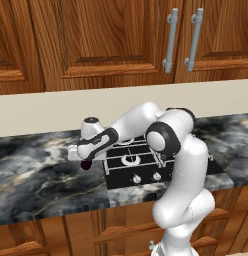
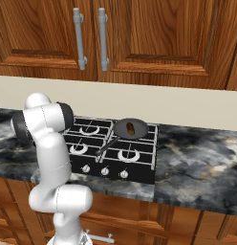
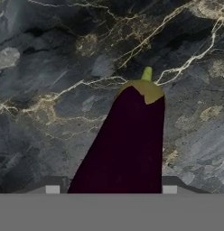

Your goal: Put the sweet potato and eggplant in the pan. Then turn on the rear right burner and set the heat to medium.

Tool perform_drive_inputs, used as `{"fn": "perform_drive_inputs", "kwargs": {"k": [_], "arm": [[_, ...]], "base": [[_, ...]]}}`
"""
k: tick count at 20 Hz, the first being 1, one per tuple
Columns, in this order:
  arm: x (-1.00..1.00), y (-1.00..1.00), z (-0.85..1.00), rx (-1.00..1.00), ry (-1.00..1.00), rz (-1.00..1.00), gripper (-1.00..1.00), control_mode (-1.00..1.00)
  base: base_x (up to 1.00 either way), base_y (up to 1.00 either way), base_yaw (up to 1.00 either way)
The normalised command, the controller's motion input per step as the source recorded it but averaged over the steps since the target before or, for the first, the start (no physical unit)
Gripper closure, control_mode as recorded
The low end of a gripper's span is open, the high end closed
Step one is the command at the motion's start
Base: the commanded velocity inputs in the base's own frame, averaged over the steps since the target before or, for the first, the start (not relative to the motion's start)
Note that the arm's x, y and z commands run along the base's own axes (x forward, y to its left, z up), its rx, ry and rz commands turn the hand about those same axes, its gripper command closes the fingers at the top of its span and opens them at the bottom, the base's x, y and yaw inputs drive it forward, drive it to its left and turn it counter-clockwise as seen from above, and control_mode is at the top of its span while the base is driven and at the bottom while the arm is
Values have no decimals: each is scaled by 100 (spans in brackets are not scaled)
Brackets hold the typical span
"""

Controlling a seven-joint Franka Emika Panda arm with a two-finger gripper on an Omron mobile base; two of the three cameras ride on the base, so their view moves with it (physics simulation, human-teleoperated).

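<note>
The eggplant, dark purple with a green cap, lies on the marble counter left of the stove. In the left base view it shows as a dark spot under the hand. My gripper reaches down over it with its finger tips open on either side; the same gripper hangs low over the counter. The sweet potato lies inside the pan, which sits on the rear right burner, handle pointing to the front left.
The black cooktop has a row of knobs along its front edge. Wooden cabinets with grey handles hang above. My arm's elbow stands over the stove and covers part of it.
</note>
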Motion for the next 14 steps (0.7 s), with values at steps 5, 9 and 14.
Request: {"fn": "perform_drive_inputs", "kwargs": {"k": [5,9,14], "arm": [[0,-2,1,0,-4,0,100,-100],[0,-23,18,0,-10,1,100,-100],[0,-19,20,0,-2,1,100,-100]], "base": [[0,0,0],[0,0,0],[0,0,0]]}}
